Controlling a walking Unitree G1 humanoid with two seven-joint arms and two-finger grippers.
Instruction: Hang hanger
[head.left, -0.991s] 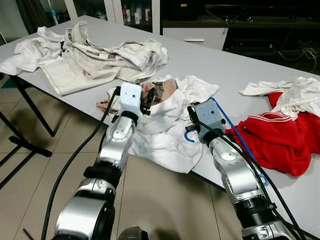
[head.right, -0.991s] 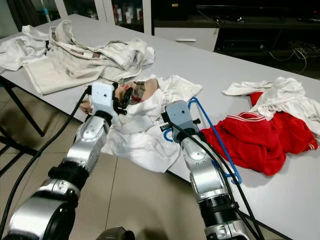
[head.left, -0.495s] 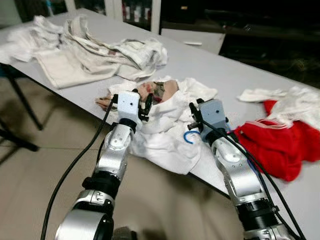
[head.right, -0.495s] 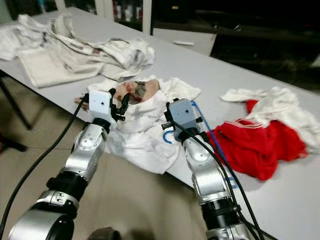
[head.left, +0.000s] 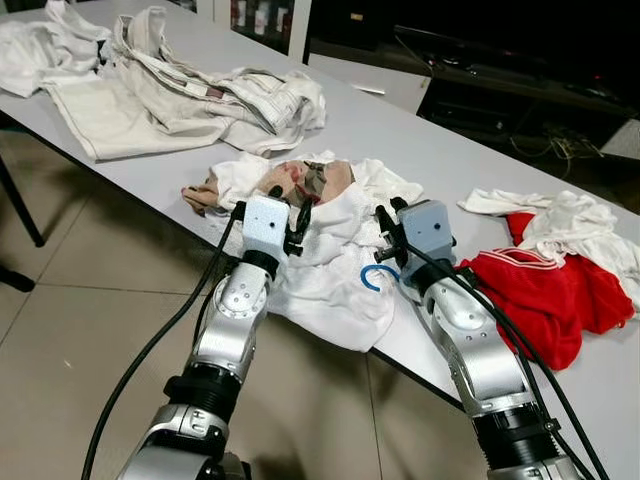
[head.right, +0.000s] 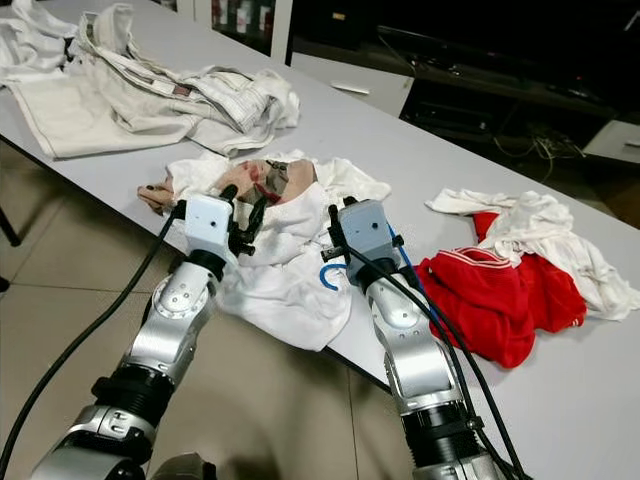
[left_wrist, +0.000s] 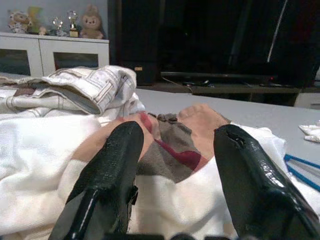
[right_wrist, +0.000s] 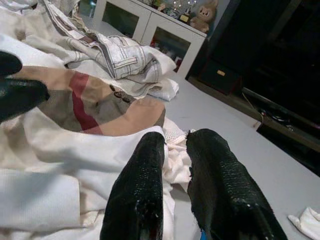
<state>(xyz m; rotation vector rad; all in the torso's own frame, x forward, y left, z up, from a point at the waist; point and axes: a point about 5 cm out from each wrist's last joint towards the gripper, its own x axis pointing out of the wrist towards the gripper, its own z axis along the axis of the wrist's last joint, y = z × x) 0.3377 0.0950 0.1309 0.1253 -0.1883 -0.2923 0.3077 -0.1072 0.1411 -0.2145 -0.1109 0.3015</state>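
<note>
Hanger (head.left: 376, 276), blue, shows as a curled hook just beside the right gripper (head.left: 385, 226), lying on the white garment (head.left: 335, 280) at the near edge of the table (head.left: 400, 125); its blue bar runs back under the right wrist toward the red clothes. The right gripper's two black fingers (right_wrist: 145, 190) stand almost together with a thin gap and a scrap of white cloth showing between them; whether they pinch that cloth I cannot tell. The left gripper (head.left: 290, 212) hovers over the same white garment, its fingers (left_wrist: 107, 172) spread wide apart with nothing between them, pointing at a tan, grey and red checked piece (head.left: 310, 180) that lies in the folds.

Outward from the grippers, the white garment hangs partly over the table's near edge. To the robot's right lies a red garment with white stripes (head.left: 535, 300), and a white one (head.left: 580, 225) rests against its far side. Further along the table to the left, a heap of cream, faintly checked clothes (head.left: 170, 90) spreads wide. The table top is pale grey and smooth. Beneath it is a floor of beige tiles (head.left: 100, 290). Behind the table stand a white cabinet (left_wrist: 50, 52) with soft toys (left_wrist: 92, 29) on top and a dark unit with low shelves (head.left: 480, 70)
</note>
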